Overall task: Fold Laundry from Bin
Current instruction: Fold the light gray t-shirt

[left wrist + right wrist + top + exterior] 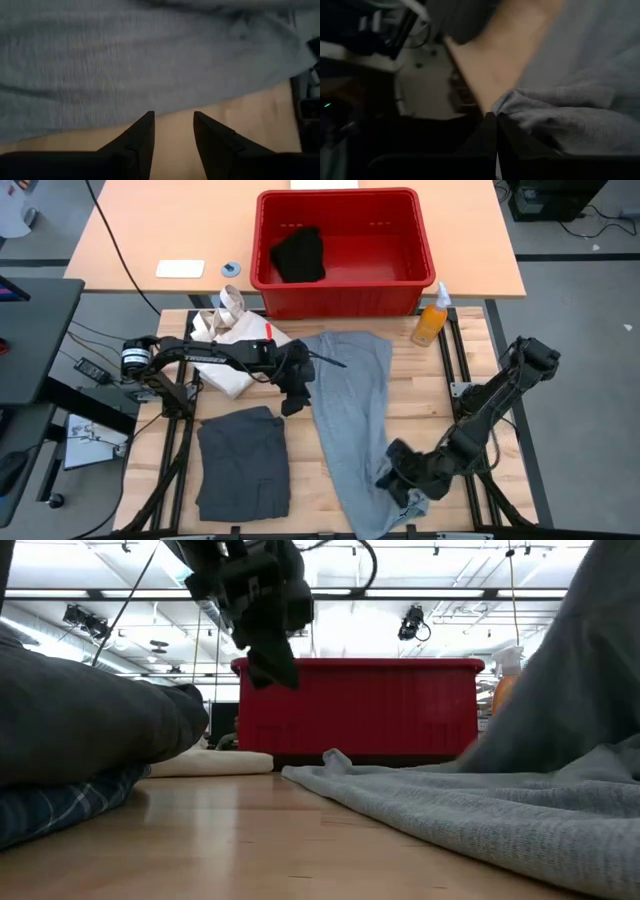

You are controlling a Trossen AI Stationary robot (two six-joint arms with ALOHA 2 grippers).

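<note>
Light grey garment (352,420) is soft, limp knit; it'll sag and slide, so grab hems or corners, not the middle. It lies lengthwise mid-table, from 12 toward 5 o'clock. Right gripper (398,480), fingers pressed together, pinches its near edge at 5 o'clock. Left gripper (296,392), fingers partly spread and empty, hangs just beside its edge. 1 black piece (299,255) sits in the rigid red plastic bin (345,300) at 12. Folded charcoal piece (243,461) at 7.

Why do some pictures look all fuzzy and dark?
In the left wrist view the grey cloth sits so close it smears. In the right wrist view it is dim and soft around the right claw. In the low view the left claw shows dark against bright ceiling lights.
</note>
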